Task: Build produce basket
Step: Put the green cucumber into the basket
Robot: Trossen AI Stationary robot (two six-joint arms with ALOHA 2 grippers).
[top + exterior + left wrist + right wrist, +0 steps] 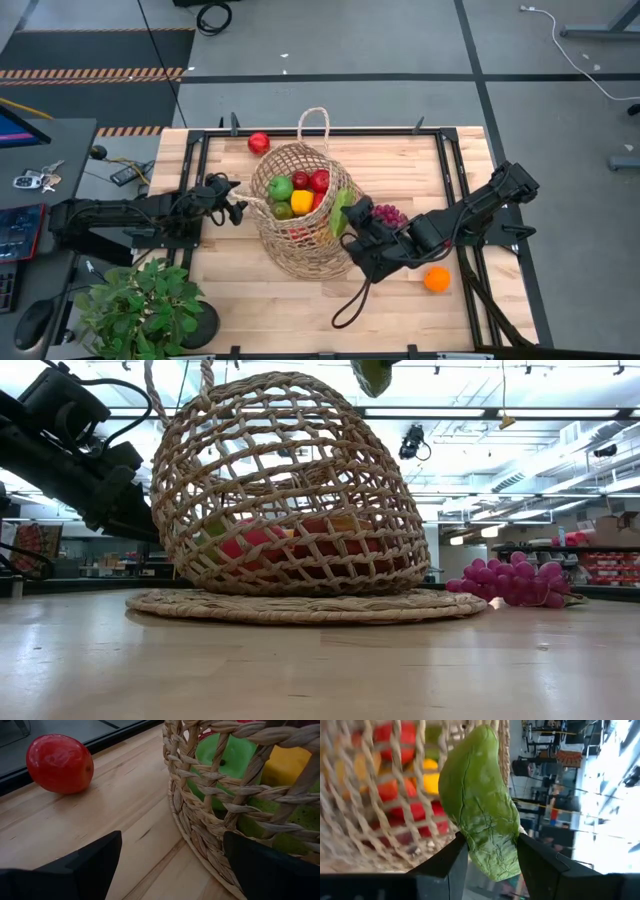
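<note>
The tan wicker basket (300,210) stands mid-table on its flat woven base (300,605). It holds red, green and yellow produce (300,192). A red fruit (259,143) lies on the table at the far left of the basket. Purple grapes (389,214) and an orange (436,279) lie to its right. My right gripper (358,228) is shut on a green piece (480,800), held high at the basket's right rim. My left gripper (170,870) stands open low by the basket's left wall (210,820). I cannot tell whether it touches the weave. My right gripper pinches the green piece's near end (490,855) between its two fingers (450,865). The fingers come from the table's right and slant slightly downward. The rest of the piece sticks out beyond the fingertips, lifted clear of the table, close beside the basket's upper right wall (335,200).
A leafy potted plant (140,305) stands at the table's near left corner. A black cable loop (350,300) hangs from my right gripper's wrist, above the wood. Black frame rails (455,200) run along the table's sides. Bare wood lies near the front edge.
</note>
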